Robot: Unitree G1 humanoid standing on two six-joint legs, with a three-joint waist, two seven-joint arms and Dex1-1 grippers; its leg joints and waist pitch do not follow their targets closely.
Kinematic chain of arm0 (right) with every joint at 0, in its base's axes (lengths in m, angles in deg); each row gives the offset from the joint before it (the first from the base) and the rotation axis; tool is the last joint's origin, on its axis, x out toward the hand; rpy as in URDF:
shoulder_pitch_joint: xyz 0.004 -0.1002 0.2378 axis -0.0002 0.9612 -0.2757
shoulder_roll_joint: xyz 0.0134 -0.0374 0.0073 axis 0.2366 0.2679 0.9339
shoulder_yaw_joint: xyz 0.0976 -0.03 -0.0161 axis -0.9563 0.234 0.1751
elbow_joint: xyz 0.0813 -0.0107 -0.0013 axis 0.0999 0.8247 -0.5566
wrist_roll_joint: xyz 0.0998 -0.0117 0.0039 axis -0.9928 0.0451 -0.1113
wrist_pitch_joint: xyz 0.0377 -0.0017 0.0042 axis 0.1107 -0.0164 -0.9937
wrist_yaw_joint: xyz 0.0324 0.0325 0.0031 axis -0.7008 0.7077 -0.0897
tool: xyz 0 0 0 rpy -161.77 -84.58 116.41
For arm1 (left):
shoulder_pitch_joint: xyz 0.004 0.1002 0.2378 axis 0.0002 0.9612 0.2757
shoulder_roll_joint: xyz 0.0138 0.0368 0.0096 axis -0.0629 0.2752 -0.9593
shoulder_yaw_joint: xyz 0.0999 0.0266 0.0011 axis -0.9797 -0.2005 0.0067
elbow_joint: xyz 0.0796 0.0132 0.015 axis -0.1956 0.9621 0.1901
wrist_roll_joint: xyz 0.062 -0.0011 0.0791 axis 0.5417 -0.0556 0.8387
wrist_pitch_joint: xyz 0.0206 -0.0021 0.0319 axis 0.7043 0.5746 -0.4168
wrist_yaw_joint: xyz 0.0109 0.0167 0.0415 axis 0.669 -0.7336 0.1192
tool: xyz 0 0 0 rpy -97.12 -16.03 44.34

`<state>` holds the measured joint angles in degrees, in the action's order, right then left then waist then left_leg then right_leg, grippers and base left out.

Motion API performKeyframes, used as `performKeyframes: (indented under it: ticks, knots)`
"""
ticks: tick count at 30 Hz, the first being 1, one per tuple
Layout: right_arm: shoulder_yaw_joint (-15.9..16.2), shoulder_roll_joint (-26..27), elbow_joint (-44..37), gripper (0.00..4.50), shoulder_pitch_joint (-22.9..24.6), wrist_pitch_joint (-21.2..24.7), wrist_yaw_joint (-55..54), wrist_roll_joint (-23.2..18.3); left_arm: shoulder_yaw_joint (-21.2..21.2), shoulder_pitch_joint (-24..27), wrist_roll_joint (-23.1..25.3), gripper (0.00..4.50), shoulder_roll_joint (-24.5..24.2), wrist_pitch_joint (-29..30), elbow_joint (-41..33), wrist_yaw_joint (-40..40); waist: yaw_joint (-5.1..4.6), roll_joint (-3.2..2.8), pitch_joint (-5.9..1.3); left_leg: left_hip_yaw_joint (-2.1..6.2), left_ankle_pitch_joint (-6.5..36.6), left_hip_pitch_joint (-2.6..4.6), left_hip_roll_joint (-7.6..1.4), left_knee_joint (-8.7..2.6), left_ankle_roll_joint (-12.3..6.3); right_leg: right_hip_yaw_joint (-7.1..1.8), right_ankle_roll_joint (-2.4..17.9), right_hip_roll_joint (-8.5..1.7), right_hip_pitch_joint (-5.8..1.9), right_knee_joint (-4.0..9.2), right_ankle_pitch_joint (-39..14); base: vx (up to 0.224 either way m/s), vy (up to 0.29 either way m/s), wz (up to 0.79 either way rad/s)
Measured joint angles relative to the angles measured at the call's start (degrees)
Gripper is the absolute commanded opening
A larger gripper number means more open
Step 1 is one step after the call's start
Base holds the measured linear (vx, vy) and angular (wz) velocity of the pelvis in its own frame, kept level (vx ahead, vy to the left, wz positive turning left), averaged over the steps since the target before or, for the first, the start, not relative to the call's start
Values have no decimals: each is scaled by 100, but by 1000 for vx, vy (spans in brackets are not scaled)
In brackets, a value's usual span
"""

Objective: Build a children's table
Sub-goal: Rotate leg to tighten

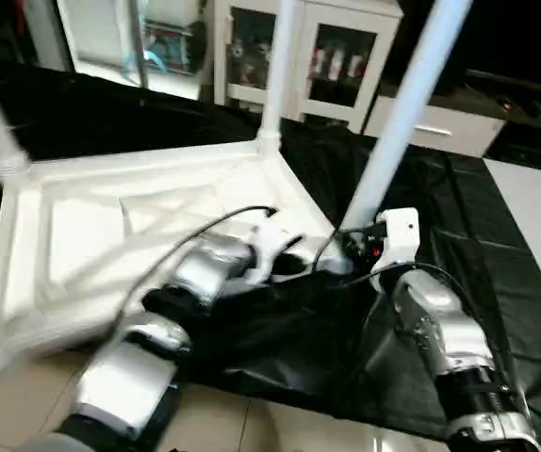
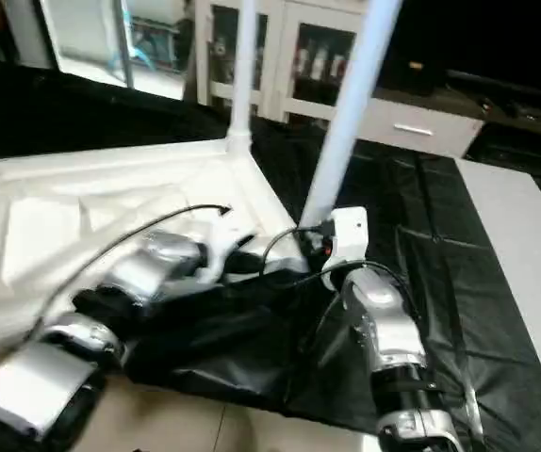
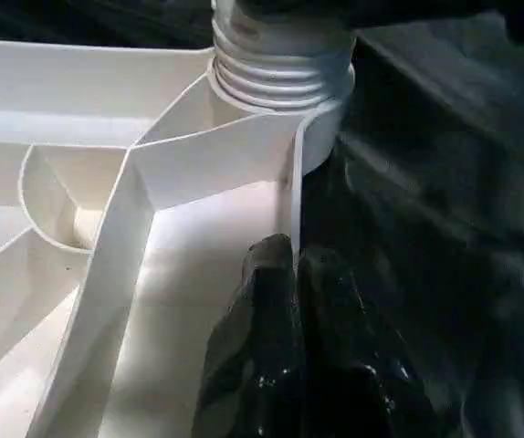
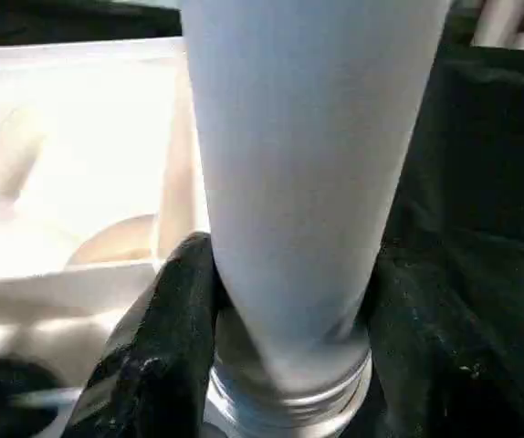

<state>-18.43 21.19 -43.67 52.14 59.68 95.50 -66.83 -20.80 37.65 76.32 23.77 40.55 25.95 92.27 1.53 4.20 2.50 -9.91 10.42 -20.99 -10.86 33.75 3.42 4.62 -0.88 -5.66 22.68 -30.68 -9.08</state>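
Right fingers [image 4: 285, 301] gripping a leg [image 4: 303, 164] of the upturned tabletop [image 1: 82, 235].
Left fingers [image 3: 294, 301] closed on its rim beside that corner socket [image 3: 285, 68].

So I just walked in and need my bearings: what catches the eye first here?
The white plastic square tabletop lies upside down on the black-draped work table, ribs showing, with long white tapered legs rising from its corners. The right claw is clamped around the near-corner leg just above its threaded base. The left claw pinches the tabletop's rim beside that corner socket.
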Motion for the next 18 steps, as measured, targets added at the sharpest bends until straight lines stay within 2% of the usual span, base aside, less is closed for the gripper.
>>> performKeyframes:
  ticks: [4,5,10,11,13,16,18]
  knots:
    - [-154,358,532,193,-395,-243,-965,146,0,-156,119,0,206,-278,385,-642,-10,-5,4,0,0,-6,1,-5,0,39,0,-21,3,26,0,0,0,0]
    - [-193,421,674,193,-499,-318,-1121,166,-11,-178,197,0,227,-408,467,-746,-12,-10,8,0,0,-7,1,-7,0,80,0,-49,3,33,0,0,0,0]
    - [-393,548,1017,193,-713,-546,-1080,113,-65,-258,371,0,229,-593,597,-864,-41,-13,14,-3,0,-15,7,-10,-1,99,5,-66,9,47,3,0,0,0]
    - [-398,545,1024,228,-707,-587,-998,111,-75,-266,377,0,228,-625,610,-864,-40,-12,15,-6,0,-16,7,-10,-1,96,12,-66,11,45,7,0,0,0]
    - [-384,479,969,265,-635,-699,-753,69,-99,-303,378,0,214,-741,699,-903,-31,-14,16,-20,0,-20,8,-11,-1,81,45,-67,25,37,28,0,0,0]
    - [-213,531,787,296,-489,-799,-465,-31,-37,-400,396,0,19,-800,783,-1181,-110,-6,21,-24,-1,-21,8,-8,-1,77,95,-70,65,-13,62,0,0,0]
    - [-211,438,675,304,-420,-788,-266,-82,-17,-407,402,0,-23,-883,791,-1119,-108,-1,24,-24,-1,-22,8,-9,0,76,115,-71,82,-38,91,32,-17,3]
